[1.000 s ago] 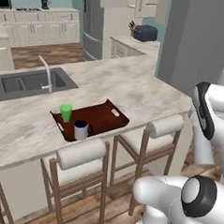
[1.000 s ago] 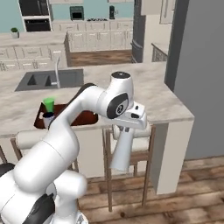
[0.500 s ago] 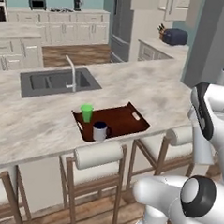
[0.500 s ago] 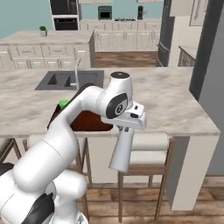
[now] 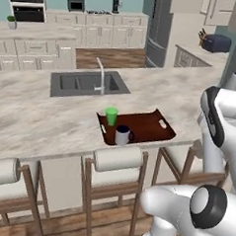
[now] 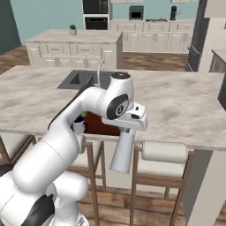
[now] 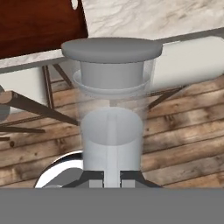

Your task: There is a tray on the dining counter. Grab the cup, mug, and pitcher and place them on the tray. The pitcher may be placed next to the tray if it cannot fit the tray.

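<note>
Gripper [image 7: 112, 175] clamped on pitcher [image 7: 112, 109], stools [image 5: 118, 159] fronting counter [image 5: 36, 120], cup [image 5: 111, 115], mug [image 5: 122, 135] on tray [image 5: 149, 128]

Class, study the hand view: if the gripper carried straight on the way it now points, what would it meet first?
The gripper is shut on the pitcher, which fills its line. Beyond the pitcher's lid, probably the edge of the dining counter beside the tray, though depth is unclear.

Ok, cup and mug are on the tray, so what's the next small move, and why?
Probably lift the pitcher, gripped in the fingers, up over the dining counter edge toward the tray's bare right half; it hangs below counter height, above the floor.
</note>
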